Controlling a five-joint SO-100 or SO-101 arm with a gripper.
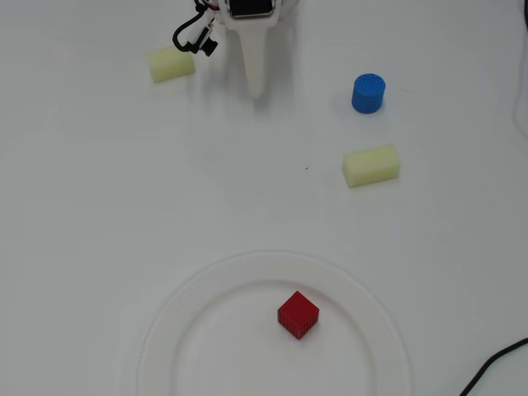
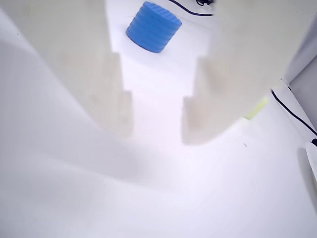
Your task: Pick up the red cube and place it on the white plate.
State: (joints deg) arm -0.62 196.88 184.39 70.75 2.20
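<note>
The red cube [image 1: 298,314] rests on the white plate [image 1: 272,266] at the bottom centre of the overhead view, a little right of the plate's middle. My gripper [image 1: 257,89] is far from it at the top centre, its white tip pointing down over the bare table. In the wrist view the gripper [image 2: 156,136] shows two pale fingers with a gap and nothing between them. The cube and the plate are out of the wrist view.
A blue cylinder [image 1: 368,93] stands right of the gripper and also shows in the wrist view [image 2: 153,27]. One pale yellow block [image 1: 371,165] lies below it, another [image 1: 172,63] left of the gripper. A black cable [image 1: 495,367] enters at the bottom right.
</note>
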